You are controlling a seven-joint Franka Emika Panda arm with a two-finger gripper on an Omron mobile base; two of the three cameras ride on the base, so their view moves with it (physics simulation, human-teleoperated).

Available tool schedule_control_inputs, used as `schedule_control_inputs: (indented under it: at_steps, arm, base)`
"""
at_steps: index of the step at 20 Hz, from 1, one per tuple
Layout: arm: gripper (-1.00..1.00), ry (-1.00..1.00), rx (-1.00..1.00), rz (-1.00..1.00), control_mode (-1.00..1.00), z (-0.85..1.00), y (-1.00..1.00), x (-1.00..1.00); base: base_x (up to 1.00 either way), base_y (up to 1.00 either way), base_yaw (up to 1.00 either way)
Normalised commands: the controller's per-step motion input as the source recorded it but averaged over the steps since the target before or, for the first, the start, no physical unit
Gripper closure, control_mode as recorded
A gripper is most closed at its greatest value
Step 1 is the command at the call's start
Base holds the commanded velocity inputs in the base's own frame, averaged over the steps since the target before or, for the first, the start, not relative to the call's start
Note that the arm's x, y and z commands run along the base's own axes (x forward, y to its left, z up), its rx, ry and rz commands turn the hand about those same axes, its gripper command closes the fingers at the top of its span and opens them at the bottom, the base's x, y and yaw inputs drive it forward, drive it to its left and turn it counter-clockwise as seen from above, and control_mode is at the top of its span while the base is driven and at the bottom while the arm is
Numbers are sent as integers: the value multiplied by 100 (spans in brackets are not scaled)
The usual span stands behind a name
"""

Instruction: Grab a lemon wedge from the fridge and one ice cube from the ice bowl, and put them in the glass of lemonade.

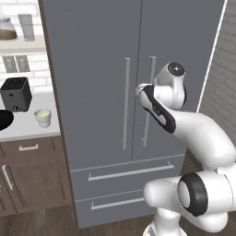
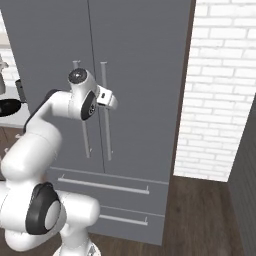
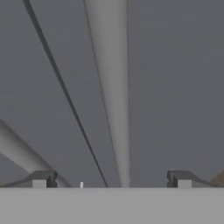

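Gripper (image 3: 111, 179) spread wide, straddling the right door handle (image 3: 111, 87) of the fridge (image 1: 92, 69). Doors shut. Glass of lemonade (image 1: 43, 117) standing on counter (image 1: 27, 126) beside toaster (image 1: 15, 93).

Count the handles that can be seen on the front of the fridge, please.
4: two long vertical handles, left door handle and right door handle, and two horizontal bars, upper drawer handle and lower drawer handle. The arm hides parts.

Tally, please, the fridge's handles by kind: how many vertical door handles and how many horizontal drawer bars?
Vertical door handles: 2
Horizontal drawer bars: 2
Total on the fridge: 4
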Motion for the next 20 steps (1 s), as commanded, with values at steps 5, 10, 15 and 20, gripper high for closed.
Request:
schedule_control_inputs:
  at_steps: [5,10,15,20]
  arm:
    - [-100,1,-8,0,-100,0,0,28]
    - [-100,0,-2,0,-100,0,0,0]
    - [-100,0,0,0,-100,0,0,7]
    - [-100,0,0,0,-100,-2,0,6]
  base:
    - [0,0,0]
    - [0,0,0]
    - [0,0,0]
    - [0,0,0]
